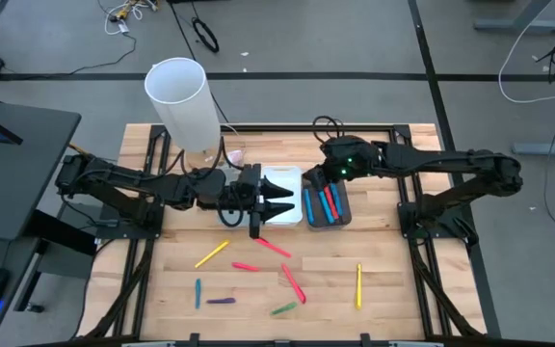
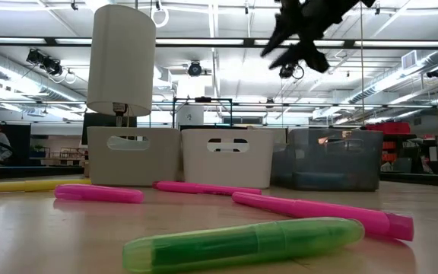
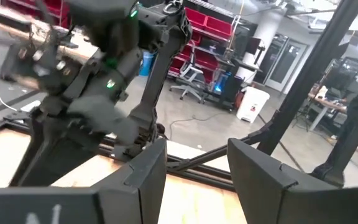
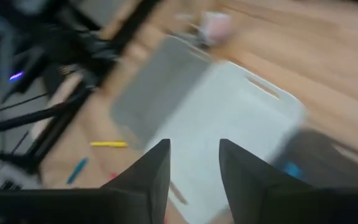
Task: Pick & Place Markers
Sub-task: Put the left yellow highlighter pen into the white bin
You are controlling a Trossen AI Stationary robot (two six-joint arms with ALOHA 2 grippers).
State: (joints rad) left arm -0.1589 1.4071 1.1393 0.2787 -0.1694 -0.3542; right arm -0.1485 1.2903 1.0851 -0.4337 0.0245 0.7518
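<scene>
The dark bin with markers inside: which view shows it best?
The high view: it looks straight down into the dark bin, showing red and blue markers inside. The low view shows only its translucent front wall, contents unreadable. The right wrist view catches a blurred dark corner. The left wrist view misses it.

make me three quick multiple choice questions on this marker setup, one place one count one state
1. Where do the binned markers, red and blue, lie?
A. the white bin
B. the dark bin
C. the tall white tube

2. How many yellow markers lie loose on the table?
A. one
B. two
C. four

3. How is the left gripper?
A. open and empty
B. shut on a red marker
C. shut on a green marker

Answers: 1 B, the high view shows them inside the dark bin. 2 B, one yellow marker lies on the left and another on the right. 3 A, the left wrist view shows its fingers apart with nothing between them.
</scene>
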